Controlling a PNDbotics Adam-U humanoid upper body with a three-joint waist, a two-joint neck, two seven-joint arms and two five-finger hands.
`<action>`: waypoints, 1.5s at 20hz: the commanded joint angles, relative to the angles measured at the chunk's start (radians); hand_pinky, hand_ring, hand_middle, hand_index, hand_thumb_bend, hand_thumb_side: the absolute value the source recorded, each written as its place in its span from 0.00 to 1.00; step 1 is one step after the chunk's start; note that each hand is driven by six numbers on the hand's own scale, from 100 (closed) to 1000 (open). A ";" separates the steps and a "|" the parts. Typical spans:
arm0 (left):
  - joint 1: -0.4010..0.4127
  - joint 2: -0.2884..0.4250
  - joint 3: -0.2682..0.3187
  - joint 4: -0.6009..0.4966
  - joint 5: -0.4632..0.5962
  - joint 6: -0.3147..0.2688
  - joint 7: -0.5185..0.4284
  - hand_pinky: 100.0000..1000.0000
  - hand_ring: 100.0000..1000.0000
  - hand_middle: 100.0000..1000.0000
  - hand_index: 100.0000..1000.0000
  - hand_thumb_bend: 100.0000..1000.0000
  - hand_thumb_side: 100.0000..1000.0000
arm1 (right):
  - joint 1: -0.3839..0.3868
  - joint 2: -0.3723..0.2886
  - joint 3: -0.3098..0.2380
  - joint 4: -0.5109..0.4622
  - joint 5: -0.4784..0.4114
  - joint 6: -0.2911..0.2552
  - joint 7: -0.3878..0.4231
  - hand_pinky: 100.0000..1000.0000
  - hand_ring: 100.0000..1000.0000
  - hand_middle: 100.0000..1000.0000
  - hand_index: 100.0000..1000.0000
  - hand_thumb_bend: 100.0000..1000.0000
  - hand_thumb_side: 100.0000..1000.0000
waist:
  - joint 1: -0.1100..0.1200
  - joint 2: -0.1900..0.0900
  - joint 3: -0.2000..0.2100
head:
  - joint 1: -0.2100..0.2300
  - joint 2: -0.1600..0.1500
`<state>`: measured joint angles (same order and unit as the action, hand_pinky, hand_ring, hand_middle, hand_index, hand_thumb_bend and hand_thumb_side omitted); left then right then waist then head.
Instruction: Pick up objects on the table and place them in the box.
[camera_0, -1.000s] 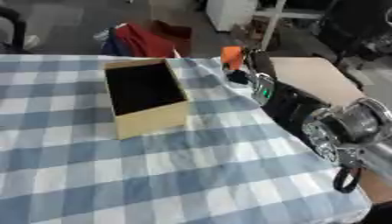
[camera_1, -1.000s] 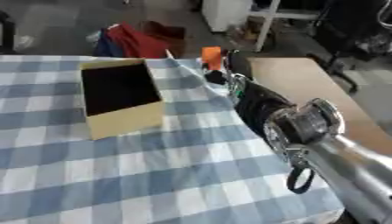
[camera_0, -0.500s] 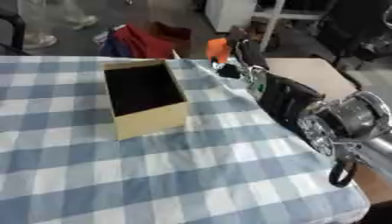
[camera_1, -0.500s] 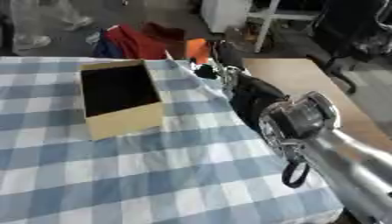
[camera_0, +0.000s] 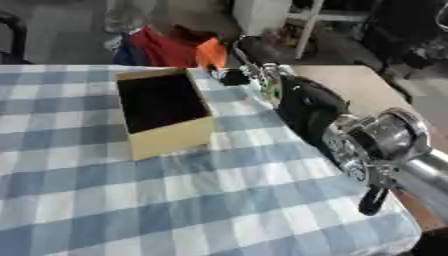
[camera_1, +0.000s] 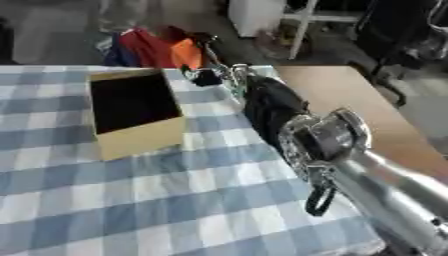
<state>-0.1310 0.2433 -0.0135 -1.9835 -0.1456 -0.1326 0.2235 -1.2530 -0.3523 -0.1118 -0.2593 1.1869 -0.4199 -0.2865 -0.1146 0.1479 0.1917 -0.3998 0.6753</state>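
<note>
Right hand (camera_0: 234, 75): at the far end of the long black and silver right arm (camera_0: 350, 135), which reaches across the table's right side toward the far edge. The hand is dark and blurred. It appears to carry an orange object (camera_0: 210, 52) at its tip, but whether the fingers curl round it or merely lie against it cannot be told. No finger posture recorded.

Judgement: the arm is stretched out and the hand is lifted off the cloth, which suits carrying a picked item toward the container rather than reaching for one. The orange object sits high, past the table's far edge as seen from the head, and it is in the air with the hand. It is not part of the red and blue clutter on the floor behind; the views settle this.

Landmark: open tan cardboard box (camera_0: 164, 112) with a dark interior, upright on the blue and white checked tablecloth (camera_0: 175, 200). The hand is just beyond the box's far right corner, near it but not over the opening. The orange object is beyond that same corner, slightly further off. Nothing can be made out inside the box.

No other loose objects show on the cloth near the box.

Next move, as judged: bring the hand leftward and nearer until it is over the box opening before letting go.

Left hand: in neither view.
</note>
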 joint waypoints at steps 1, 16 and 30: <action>-0.004 0.001 0.005 -0.016 0.003 0.002 0.000 0.81 0.59 0.55 0.73 0.00 0.58 | -0.015 -0.003 -0.045 -0.096 0.043 -0.033 0.079 0.68 0.63 0.54 0.67 0.03 0.49 | 0.009 -0.013 -0.001 | -0.004 -0.003; -0.007 0.001 0.006 -0.016 0.003 0.002 0.000 0.81 0.59 0.55 0.73 0.00 0.58 | 0.015 0.049 0.011 -0.062 0.047 -0.193 0.232 0.69 0.65 0.56 0.68 0.04 0.45 | 0.007 -0.011 -0.002 | -0.006 -0.003; -0.010 0.002 0.006 -0.016 0.004 0.002 0.001 0.81 0.59 0.55 0.73 0.00 0.58 | 0.010 0.069 0.041 -0.102 0.112 -0.308 0.319 0.72 0.73 0.75 0.84 0.66 0.36 | 0.004 -0.014 0.001 | -0.008 -0.004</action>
<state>-0.1315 0.2359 -0.0134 -1.9835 -0.1423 -0.1311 0.2225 -1.2184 -0.2675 -0.0729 -0.3349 1.2860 -0.7175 0.0281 -0.1182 0.1491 0.1924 -0.4038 0.6758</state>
